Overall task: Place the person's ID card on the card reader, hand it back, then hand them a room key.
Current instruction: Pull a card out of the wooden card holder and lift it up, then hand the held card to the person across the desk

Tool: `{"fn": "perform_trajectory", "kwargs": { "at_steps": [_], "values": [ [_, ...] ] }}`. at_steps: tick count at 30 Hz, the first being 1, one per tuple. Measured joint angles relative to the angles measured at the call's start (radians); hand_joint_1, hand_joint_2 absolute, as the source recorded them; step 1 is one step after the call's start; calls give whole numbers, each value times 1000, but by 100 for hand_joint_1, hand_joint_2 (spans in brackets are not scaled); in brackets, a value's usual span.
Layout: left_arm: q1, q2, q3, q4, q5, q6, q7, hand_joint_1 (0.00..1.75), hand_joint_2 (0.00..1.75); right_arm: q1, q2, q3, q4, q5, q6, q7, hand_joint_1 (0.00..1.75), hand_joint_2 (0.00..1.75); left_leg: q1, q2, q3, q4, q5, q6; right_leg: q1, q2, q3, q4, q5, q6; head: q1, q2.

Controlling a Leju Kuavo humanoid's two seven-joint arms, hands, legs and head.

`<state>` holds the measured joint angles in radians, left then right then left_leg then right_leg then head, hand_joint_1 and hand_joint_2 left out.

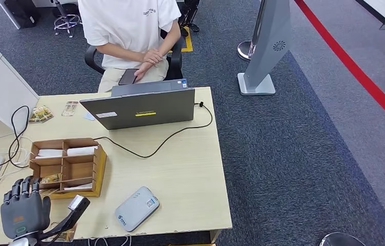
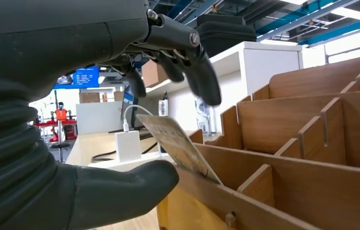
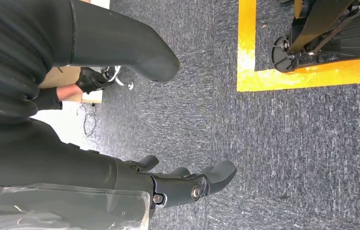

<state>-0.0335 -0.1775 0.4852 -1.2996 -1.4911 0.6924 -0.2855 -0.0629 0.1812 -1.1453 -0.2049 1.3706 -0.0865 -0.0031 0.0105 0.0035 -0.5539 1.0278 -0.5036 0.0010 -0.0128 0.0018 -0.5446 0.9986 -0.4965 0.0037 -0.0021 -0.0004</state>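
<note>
Left hand (image 1: 24, 212) at the surface's near-left corner, fingers loosely curled, nothing in its grasp.

Its dark fingers (image 2: 202, 76) curl loosely above the thumb (image 2: 120, 191) with an open gap between them; a patterned card (image 2: 180, 148) stands tilted in the near compartment of the wooden tray (image 1: 98, 161), just beyond the thumb tip, and I cannot tell if the thumb touches it. The grey card reader (image 1: 137, 208) lies on the surface (image 1: 180, 169) right of the tray, near the front edge, with no card on it. Farther back stands a laptop (image 1: 139, 108), and behind it sits a person (image 1: 129, 31) with a phone in the lap. The right hand (image 3: 168, 184) hangs over grey carpet (image 3: 288, 143), fingers apart and lightly bent, holding nothing.
</note>
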Motion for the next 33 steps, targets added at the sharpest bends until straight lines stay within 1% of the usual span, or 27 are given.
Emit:
{"fn": "perform_trajectory", "kwargs": {
  "at_steps": [24,27,29,30,33],
  "values": [
    [-8,28,-7,65,18,8,39,175,175,0,0,0,0,-1,0,-6,0,175,0,1,1,0,0,0,0,0,0,0,0,0,0,0],
    [-2,29,-29,62,24,5,73,175,175,0,0,0,0,-3,0,2,0,175,0,1,1,0,0,0,0,0,0,0,0,0,0,0],
    [17,38,-78,31,19,-39,148,175,175,0,0,0,0,-6,0,6,0,175,0,1,1,0,0,0,0,0,0,0,0,0,0,0],
    [33,47,-118,-4,13,-89,199,175,175,1,0,-1,0,-8,0,7,0,175,0,1,1,0,0,0,0,0,0,0,0,0,0,0],
    [90,94,-269,-168,-10,-301,338,175,175,2,0,-3,0,-17,0,7,0,175,0,0,0,0,0,0,0,0,-1,0,0,0,1,0]
  ]
}}
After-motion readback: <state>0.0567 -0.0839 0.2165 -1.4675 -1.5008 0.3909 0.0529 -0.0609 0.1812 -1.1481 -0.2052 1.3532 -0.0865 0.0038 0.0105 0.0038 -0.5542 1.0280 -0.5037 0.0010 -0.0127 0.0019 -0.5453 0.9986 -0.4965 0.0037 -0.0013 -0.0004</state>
